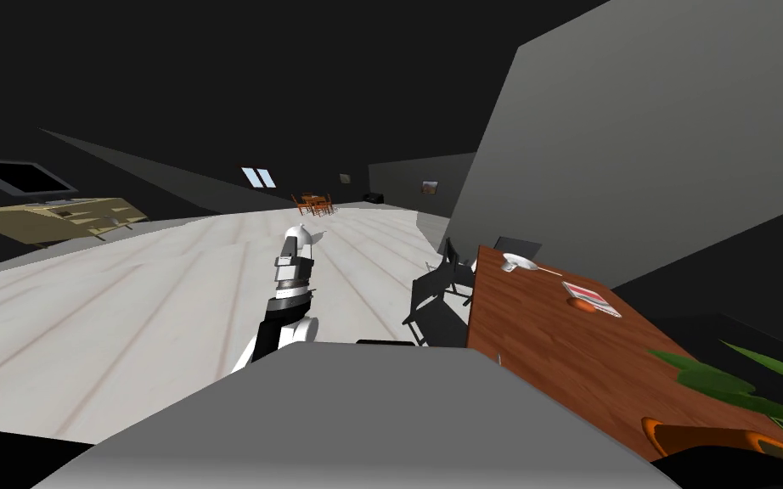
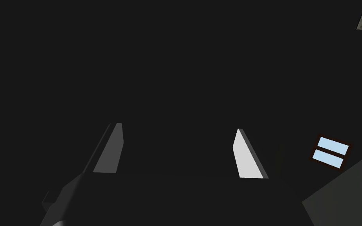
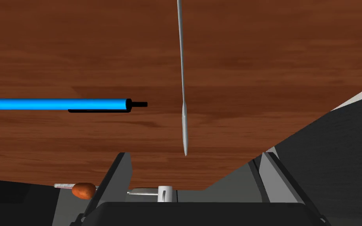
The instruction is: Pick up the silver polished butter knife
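Observation:
The silver butter knife [image 3: 183, 86] lies on the brown wooden table [image 3: 286, 59], thin and seen edge-on. Its near end stops just ahead of my right gripper [image 3: 194, 172] and points into the gap between the fingers. That gripper is open, its fingers [image 3: 118, 176] apart and not touching the knife. A blue pen [image 3: 54, 104] with a black tip lies crosswise beside the knife. My left gripper [image 2: 176, 151] is open and holds nothing; in the head view the left arm [image 1: 295, 272] reaches forward over the pale floor.
The wooden table [image 1: 551, 340] stands to my right, carrying a white dish [image 1: 517, 263], a book [image 1: 591, 297] and a potted plant [image 1: 738, 390]. Dark chairs [image 1: 436, 293] stand at its left side. A grey wall rises behind it. A brown rounded object [image 3: 84, 190] lies on the table beside the book.

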{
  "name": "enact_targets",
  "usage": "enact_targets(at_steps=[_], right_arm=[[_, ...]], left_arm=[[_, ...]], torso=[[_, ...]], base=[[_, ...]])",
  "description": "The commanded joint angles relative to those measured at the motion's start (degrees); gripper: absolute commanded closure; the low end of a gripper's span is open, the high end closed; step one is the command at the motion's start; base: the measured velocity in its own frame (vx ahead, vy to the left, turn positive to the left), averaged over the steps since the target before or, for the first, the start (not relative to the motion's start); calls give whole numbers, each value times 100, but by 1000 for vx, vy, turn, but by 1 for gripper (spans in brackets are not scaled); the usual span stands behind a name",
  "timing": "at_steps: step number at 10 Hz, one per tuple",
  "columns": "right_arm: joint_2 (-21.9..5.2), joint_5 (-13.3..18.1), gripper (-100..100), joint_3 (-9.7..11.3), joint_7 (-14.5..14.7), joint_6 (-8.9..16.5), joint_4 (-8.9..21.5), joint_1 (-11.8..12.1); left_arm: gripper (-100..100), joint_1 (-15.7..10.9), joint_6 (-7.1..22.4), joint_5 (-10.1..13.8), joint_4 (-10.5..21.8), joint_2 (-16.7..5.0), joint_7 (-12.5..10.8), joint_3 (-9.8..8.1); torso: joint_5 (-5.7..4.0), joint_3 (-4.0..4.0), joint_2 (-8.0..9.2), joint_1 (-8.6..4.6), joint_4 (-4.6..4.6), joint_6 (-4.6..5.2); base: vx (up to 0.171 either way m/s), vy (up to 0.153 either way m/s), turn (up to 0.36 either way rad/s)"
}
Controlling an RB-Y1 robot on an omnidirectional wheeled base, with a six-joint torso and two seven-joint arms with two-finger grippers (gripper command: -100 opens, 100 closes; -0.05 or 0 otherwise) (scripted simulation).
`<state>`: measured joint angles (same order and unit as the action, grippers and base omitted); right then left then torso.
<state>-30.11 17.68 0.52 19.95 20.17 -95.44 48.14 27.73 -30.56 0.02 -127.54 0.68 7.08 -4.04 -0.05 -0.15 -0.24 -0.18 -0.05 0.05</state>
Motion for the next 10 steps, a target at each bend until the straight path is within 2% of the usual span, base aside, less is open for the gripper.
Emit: enact_targets(at_steps=[1, 2, 5, 6, 7, 10], right_arm=[[0, 0, 0, 0, 0, 0, 0, 0], [35, 18, -100, -12, -5, -59, 193, -137], [105, 54, -100, -35, -12, -179, 584, -409], [92, 48, -100, -30, -10, -156, 517, -363], [94, 49, 100, -31, -11, -164, 530, -372], [86, 51, 100, -43, -11, -156, 533, -365]], left_arm=[[0, 0, 0, 0, 0, 0, 0, 0], [0, 0, 0, 0, 0, 1, 0, 1], [0, -1, 0, 0, 0, 1, 0, 1], [0, -1, 0, 0, 0, 1, 0, 1], [0, -1, 0, 0, 0, 1, 0, 1], [0, -1, 0, 0, 0, 1, 0, 1]], torso=[[0, 0, 0, 0, 0, 0], [5, 6, 11, 20, 2, 0], [7, 12, 20, 27, 5, 0], [7, 12, 20, 27, 5, 0], [8, 12, 20, 29, 5, 1], [-4, 9, 13, 29, 5, -7]], base=[[7, -13, -6], [-1, -10, 35], [-7, -10, 33], [-3, -5, 8], [0, 0, 0], [-1, -2, -4]])
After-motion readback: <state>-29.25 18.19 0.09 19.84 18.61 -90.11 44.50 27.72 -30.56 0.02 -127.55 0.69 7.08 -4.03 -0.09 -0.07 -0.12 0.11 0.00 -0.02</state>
